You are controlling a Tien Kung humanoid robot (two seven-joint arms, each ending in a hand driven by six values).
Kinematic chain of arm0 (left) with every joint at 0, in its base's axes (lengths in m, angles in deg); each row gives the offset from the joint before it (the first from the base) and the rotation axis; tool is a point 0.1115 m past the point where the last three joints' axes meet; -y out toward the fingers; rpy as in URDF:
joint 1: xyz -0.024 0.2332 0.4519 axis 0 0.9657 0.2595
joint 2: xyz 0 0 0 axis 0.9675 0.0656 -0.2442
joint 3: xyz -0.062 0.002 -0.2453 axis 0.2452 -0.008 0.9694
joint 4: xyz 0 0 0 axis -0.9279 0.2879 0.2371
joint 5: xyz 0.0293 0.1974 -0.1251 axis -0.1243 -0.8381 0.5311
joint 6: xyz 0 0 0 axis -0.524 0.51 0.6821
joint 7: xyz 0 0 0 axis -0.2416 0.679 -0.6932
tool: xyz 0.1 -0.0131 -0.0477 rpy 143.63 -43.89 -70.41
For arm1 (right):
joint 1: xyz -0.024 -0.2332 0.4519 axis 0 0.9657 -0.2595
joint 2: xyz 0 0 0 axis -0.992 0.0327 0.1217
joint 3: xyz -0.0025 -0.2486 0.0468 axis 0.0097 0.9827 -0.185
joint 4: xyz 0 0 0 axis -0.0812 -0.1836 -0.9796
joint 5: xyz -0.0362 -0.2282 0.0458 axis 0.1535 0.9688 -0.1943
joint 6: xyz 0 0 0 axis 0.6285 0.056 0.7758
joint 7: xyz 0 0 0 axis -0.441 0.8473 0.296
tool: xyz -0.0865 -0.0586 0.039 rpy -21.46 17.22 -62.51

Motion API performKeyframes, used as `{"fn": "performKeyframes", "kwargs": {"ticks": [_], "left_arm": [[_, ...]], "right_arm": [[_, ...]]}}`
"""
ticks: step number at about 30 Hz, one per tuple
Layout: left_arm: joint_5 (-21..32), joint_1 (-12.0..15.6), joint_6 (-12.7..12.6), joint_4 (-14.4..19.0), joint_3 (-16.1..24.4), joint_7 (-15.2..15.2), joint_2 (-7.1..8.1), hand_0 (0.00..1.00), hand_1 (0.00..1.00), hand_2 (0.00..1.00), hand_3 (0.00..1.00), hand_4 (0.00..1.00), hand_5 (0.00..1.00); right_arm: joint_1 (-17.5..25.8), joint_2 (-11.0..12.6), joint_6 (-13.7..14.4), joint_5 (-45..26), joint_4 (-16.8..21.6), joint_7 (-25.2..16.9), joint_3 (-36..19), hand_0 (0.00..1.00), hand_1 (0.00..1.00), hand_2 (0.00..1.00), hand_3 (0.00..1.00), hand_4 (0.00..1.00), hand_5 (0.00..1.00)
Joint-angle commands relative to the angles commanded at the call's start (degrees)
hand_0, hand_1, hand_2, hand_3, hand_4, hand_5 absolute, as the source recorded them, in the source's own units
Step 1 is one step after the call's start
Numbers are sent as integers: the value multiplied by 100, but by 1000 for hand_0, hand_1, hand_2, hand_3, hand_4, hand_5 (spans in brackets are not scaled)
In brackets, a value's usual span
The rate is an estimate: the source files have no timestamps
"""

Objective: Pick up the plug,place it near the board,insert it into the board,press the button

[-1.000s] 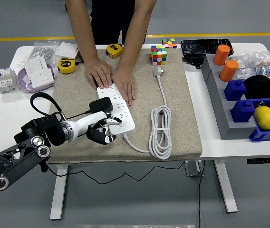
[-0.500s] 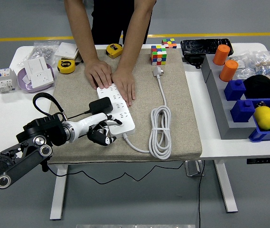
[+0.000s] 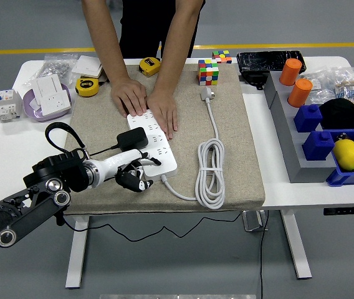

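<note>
Your white table (image 3: 2,149) stands on a grey floor with a yellow line, a beige mat (image 3: 239,156) spread over its middle. Your left hand (image 3: 133,176) sits with fingers curled, holding nothing, at the near end of the white board (image 3: 155,146). The black plug (image 3: 131,138) is seated in it. A person's hands (image 3: 146,103) press its far end.

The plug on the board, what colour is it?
Black. The plug sits on the white board, clear in the head view.

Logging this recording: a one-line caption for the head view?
Robot's left hand at the near end of the white power strip, black plug inserted, while a person's hands steady it.
</note>
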Motion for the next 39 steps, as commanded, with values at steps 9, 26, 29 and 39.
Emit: {"fn": "performKeyframes", "kwargs": {"ticks": [9, 26, 29, 39], "left_arm": [[-15, 9, -22, -91, -62, 26, -29, 117, 22, 177, 828, 556, 2], [-295, 127, -44, 241, 309, 38, -28, 120, 23, 175, 809, 542, 2], [-286, 254, -154, 689, 675, 262, -113, 120, 23, 175, 809, 542, 2], [1229, 302, -1683, 451, 1528, 2466, -772, 458, 668, 605, 637, 900, 117]], "right_arm": [[23, 6, -4, 27, 0, 3, -6, 998, 867, 768, 838, 998, 851], [21, 10, -3, 17, 0, 5, -7, 998, 868, 767, 838, 998, 850], [21, 1, -2, 14, 0, 7, -13, 998, 868, 767, 838, 998, 850], [-1, -41, -11, -35, 0, -9, 38, 998, 866, 766, 834, 998, 850]]}}
